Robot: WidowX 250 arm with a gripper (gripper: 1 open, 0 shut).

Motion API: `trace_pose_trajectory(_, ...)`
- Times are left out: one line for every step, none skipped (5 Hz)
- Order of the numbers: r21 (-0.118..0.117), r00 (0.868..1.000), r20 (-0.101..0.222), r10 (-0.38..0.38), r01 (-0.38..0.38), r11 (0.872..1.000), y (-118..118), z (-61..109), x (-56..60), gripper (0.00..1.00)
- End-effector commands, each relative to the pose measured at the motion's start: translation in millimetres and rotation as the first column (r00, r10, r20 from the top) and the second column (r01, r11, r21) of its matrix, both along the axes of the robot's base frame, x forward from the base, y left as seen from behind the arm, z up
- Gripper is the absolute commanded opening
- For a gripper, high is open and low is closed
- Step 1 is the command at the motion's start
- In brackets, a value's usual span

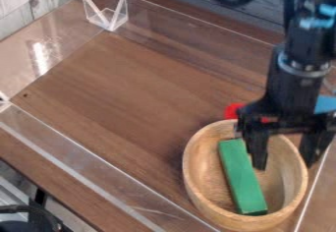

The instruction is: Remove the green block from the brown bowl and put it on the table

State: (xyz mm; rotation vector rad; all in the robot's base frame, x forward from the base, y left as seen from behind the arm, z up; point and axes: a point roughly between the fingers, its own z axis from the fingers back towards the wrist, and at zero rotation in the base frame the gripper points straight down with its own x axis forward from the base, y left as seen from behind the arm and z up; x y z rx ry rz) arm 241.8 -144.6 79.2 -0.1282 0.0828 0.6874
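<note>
The green block (pixel 241 177) lies lengthwise inside the brown bowl (pixel 199 177) at the lower right of the table (pixel 132 88). My gripper (pixel 286 149) hangs straight down over the bowl's far right part, open, with one black finger (pixel 253 145) just above the block's far end and the other finger over the bowl's right rim. Nothing is between the fingers. The arm hides part of the bowl's back rim.
A small red object (pixel 237 109) sits on the table just behind the bowl, mostly hidden by the gripper. Clear acrylic walls (pixel 79 167) edge the tabletop, and a clear stand (pixel 105 12) stands at the far left corner.
</note>
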Motion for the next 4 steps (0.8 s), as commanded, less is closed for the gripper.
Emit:
trace_pose_trajectory(-0.013, 0.999, 0.035, 0.032, -0.032, 0.999, -4, -1.7, -0.6, 1.0)
trace_pose_trajectory(-0.001, 0.998, 0.059, 0.019, -0.019, 1.0, 4, -5.9, 0.7, 1.0)
trace_pose_trajectory(0.001, 0.996, 0.085, -0.009, 0.009, 1.0, 12, -3.1, 2.9, 1.0)
trace_pose_trajectory(0.001, 0.993, 0.112, -0.028, 0.028, 1.0, 17, 0.9, 4.8, 1.0)
